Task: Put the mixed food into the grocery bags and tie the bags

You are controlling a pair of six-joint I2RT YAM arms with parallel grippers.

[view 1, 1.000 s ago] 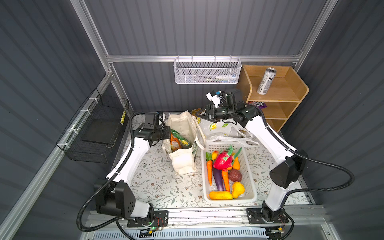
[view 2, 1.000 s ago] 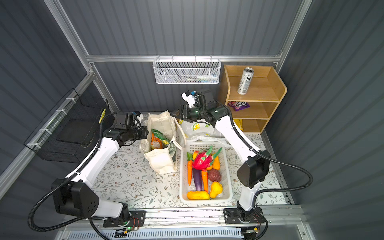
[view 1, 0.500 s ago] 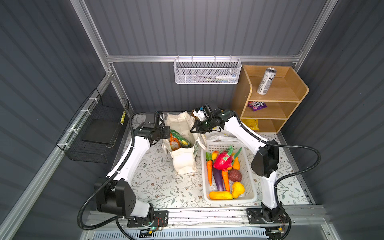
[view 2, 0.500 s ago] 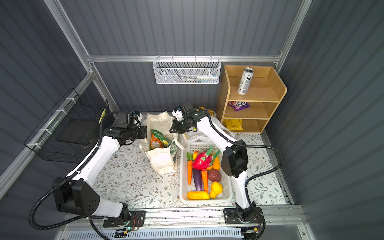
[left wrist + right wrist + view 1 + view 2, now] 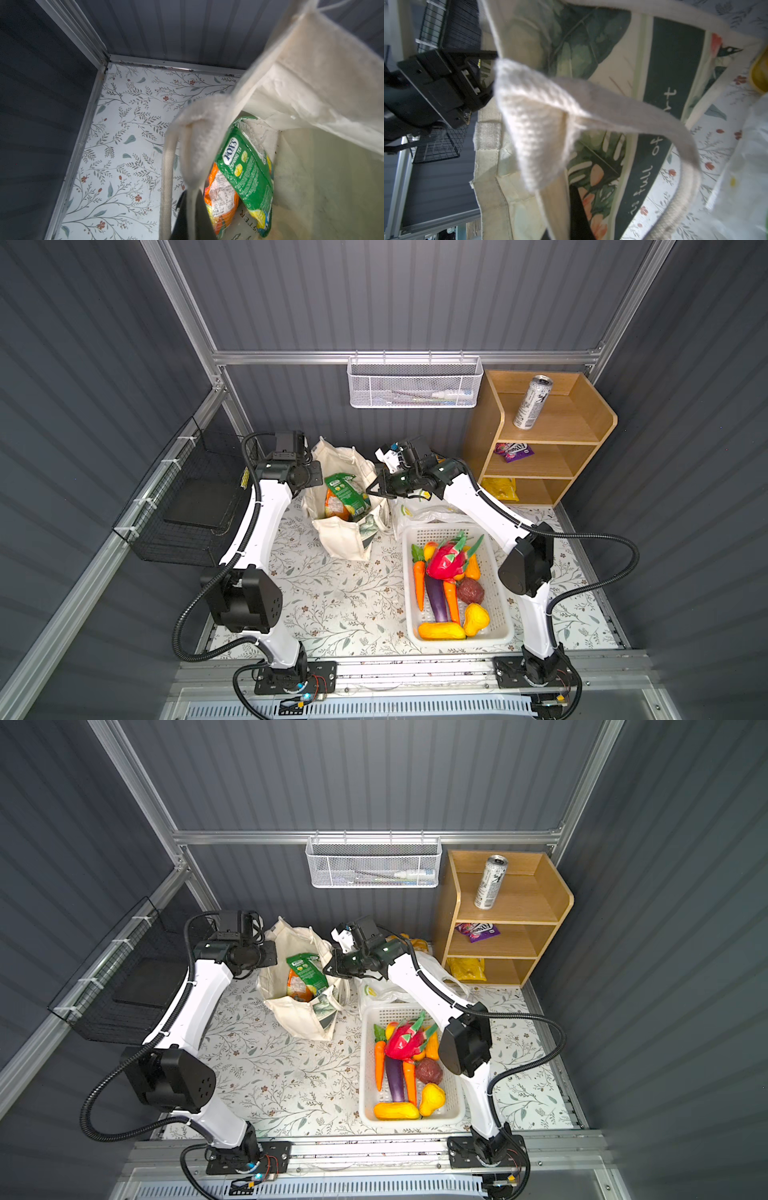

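Observation:
The cream canvas tote (image 5: 340, 531) (image 5: 297, 1011) stands open at the back. A green candy packet (image 5: 345, 489) (image 5: 245, 166) and an orange one (image 5: 334, 509) (image 5: 220, 199) lie inside it. My left gripper (image 5: 318, 479) (image 5: 192, 209) is shut on the tote's left rim by a handle. Across the opening, my right gripper (image 5: 370, 492) (image 5: 568, 207) is shut on the right rim. The lemon-print plastic bag (image 5: 424, 512) lies behind the basket. A silver can (image 5: 532, 402) stands on the shelf's top tier. The purple eggplant (image 5: 436, 599) lies in the basket.
A white perforated basket (image 5: 457, 641) of toy produce sits at front right. The wooden shelf (image 5: 582, 435) also holds a purple packet (image 5: 513, 450) and a yellow one (image 5: 500, 489). A black wire rack (image 5: 187, 497) hangs left, and a white mesh basket (image 5: 415, 381) on the back wall.
My right arm swung left and down from above the plastic bag to the tote's right rim, and its gripper went from open to shut there. The left arm moved back and rose a little.

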